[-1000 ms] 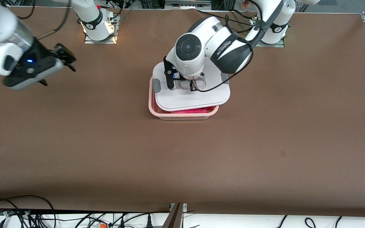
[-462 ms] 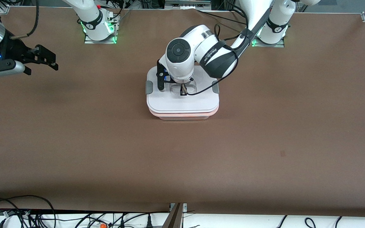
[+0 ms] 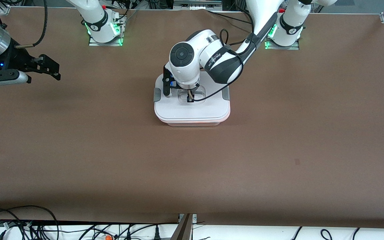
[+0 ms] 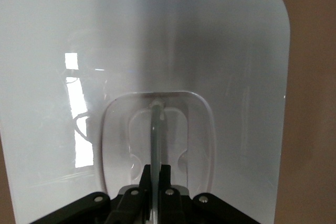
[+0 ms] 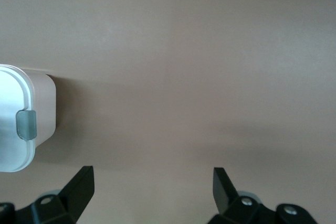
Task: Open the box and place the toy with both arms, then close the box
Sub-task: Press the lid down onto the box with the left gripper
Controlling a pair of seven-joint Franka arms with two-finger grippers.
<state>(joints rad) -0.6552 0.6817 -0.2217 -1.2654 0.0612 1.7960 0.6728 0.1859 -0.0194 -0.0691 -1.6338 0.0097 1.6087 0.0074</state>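
Note:
The pale pink box (image 3: 192, 122) stands at the table's middle with its white lid (image 3: 192, 108) lying flat on it. My left gripper (image 3: 190, 97) is down in the lid's clear recessed handle and shut on the handle bar (image 4: 156, 135). A grey side clip (image 3: 157, 95) shows on each short side, one also in the right wrist view (image 5: 26, 124). My right gripper (image 3: 50, 68) is open and empty, up over bare table toward the right arm's end. The toy is hidden inside the box.
Brown table top (image 3: 192, 166) spreads wide around the box. Both arm bases (image 3: 103, 30) stand along the edge farthest from the front camera. Cables (image 3: 18, 223) hang along the nearest edge.
The lid went from tilted and offset over the open box, with the pink toy showing, to flat on it. My left gripper lowered with it. My right gripper drew back toward its end.

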